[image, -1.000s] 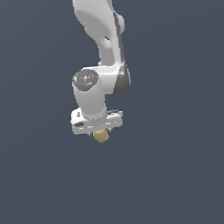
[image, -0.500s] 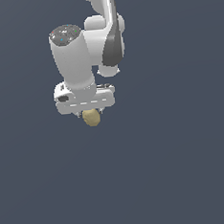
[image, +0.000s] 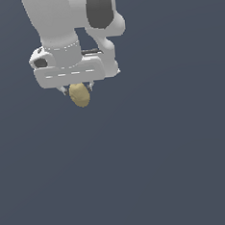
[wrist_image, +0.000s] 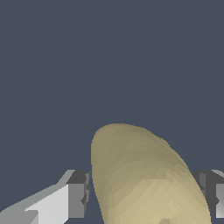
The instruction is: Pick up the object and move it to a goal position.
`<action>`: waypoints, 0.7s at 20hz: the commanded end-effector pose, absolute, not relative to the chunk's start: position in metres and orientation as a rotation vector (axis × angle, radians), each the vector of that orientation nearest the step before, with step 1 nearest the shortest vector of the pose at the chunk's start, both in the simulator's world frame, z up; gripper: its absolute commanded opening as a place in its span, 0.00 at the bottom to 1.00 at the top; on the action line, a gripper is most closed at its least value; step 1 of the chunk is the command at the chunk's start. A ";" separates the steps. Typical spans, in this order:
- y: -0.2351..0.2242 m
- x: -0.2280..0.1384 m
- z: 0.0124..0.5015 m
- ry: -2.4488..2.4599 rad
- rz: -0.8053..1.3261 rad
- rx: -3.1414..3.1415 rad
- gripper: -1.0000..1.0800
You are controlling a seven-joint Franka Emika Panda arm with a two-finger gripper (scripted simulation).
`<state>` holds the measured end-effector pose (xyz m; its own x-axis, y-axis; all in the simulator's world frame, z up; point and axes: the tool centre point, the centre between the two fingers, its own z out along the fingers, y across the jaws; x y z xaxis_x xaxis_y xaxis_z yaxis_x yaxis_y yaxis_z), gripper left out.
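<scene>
One tan-yellow, egg-shaped object [image: 79, 95] hangs under the white gripper [image: 77, 90], pinched between its two short fingers, whose dark pads [wrist_image: 79, 194] press in on either flank of the lump in the wrist view. The object's [wrist_image: 144, 179] lower half juts out below the fingertips, its rounded end pointing down and tilted slightly toward the exterior view's right. The gripper's broad white body spans wider than the object on both sides, and the arm [image: 58, 22] rises from it out of the top of the exterior view. All around the held object lies flat, unbroken dark blue-grey background [image: 177, 166], with nothing touching or near the lump below or to either side. Most open room lies beneath the gripper and toward the exterior view's right; the arm sits nearer that view's left and upper edges.
</scene>
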<state>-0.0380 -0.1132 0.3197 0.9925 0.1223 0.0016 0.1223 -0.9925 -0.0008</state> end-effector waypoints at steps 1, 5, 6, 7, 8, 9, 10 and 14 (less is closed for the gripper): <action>-0.118 -0.044 0.339 -0.193 -0.001 -3.134 0.00; -0.124 -0.049 0.362 -0.193 0.000 -3.135 0.00; -0.126 -0.050 0.367 -0.193 0.000 -3.135 0.00; -0.127 -0.051 0.370 -0.193 0.000 -3.135 0.00; -0.127 -0.052 0.373 -0.193 0.000 -3.135 0.00; -0.128 -0.052 0.376 -0.193 0.000 -3.135 0.00; -0.129 -0.053 0.378 -0.193 0.000 -3.135 0.00; -0.129 -0.053 0.380 -0.193 0.000 -3.135 0.00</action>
<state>-0.0526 -0.1292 0.3798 0.9925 0.1222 0.0010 0.1222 -0.9925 0.0001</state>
